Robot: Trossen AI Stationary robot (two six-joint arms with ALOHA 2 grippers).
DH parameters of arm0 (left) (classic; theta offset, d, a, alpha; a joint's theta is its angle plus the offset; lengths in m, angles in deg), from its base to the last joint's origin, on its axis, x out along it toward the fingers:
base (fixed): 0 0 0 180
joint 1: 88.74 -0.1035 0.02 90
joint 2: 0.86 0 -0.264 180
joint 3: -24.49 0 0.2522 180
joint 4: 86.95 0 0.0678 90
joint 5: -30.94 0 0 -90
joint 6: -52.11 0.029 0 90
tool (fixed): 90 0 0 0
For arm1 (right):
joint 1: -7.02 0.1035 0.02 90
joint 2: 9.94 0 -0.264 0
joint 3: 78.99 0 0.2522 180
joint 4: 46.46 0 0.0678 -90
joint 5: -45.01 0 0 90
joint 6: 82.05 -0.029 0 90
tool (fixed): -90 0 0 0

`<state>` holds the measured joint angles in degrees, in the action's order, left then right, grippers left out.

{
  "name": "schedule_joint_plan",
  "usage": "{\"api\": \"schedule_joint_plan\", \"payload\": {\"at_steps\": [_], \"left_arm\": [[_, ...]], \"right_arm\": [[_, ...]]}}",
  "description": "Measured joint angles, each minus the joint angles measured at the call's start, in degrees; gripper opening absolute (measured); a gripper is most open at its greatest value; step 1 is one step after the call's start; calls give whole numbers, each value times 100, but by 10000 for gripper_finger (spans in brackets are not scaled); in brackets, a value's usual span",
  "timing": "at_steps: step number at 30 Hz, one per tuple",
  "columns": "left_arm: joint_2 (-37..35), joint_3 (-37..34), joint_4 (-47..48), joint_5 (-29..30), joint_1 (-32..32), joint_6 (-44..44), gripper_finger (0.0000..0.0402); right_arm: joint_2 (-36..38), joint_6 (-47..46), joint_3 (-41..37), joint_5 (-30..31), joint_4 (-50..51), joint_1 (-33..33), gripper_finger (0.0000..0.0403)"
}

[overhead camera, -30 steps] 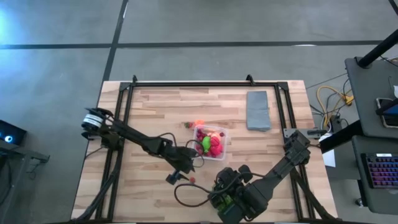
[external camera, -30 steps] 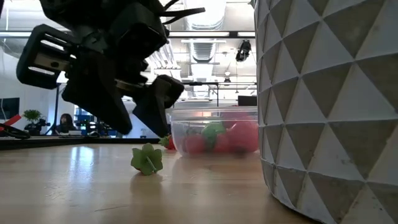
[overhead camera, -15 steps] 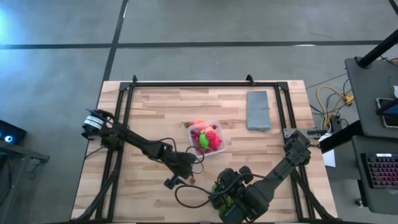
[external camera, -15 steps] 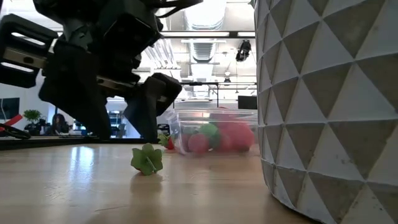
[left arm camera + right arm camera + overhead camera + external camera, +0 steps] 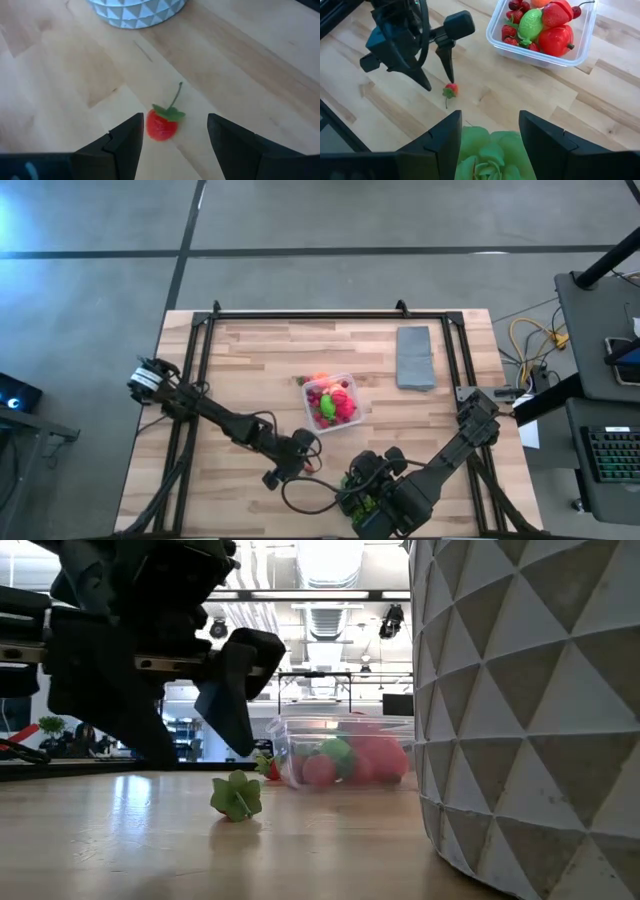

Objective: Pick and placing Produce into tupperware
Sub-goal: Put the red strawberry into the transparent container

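The clear tupperware (image 5: 352,385) stands mid-table on its base, holding red, pink and green produce (image 5: 540,22). A small red strawberry (image 5: 161,127) with a green stem lies on the wood. My left gripper (image 5: 175,120) hangs low over it, open. The berry sits between the fingers, close to one of them, and I see no touch. My right gripper (image 5: 490,125) hangs high near the table's near edge, part open over a green leafy plant (image 5: 492,152). My right gripper holds nothing between its fingers. The fingers slant down toward the table. The plant sits in its pot.
A flat grey slab (image 5: 415,358) lies at the far right. A white faceted pot (image 5: 530,710) stands near the near edge. The strawberry's green cap shows in the low view. An orange piece (image 5: 318,377) and a red berry (image 5: 298,381) lie beyond the tupperware.
My left gripper has swung away from the tupperware toward the table's near edge and rolled a little, its fingers staying apart; it now hangs over the strawberry. The tupperware has slid slightly toward the far left and turned, then stayed put.
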<state>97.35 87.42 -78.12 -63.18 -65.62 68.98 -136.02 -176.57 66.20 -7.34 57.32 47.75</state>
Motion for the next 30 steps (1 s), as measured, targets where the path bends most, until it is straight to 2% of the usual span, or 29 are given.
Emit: {"api": "schedule_joint_plan", "payload": {"at_steps": [4,19,22,30], "left_arm": [[0,0,-51,171,-7,3,205],[0,0,-134,180,-26,8,205],[157,2,-390,180,-26,8,205],[417,161,-332,181,-17,-281,205]], "right_arm": [[2,-2,-52,0,-2,0,189],[2,-155,-125,15,0,-2,189],[2,-155,-138,38,0,-4,189],[2,-395,-138,51,-5,-13,190]]}}
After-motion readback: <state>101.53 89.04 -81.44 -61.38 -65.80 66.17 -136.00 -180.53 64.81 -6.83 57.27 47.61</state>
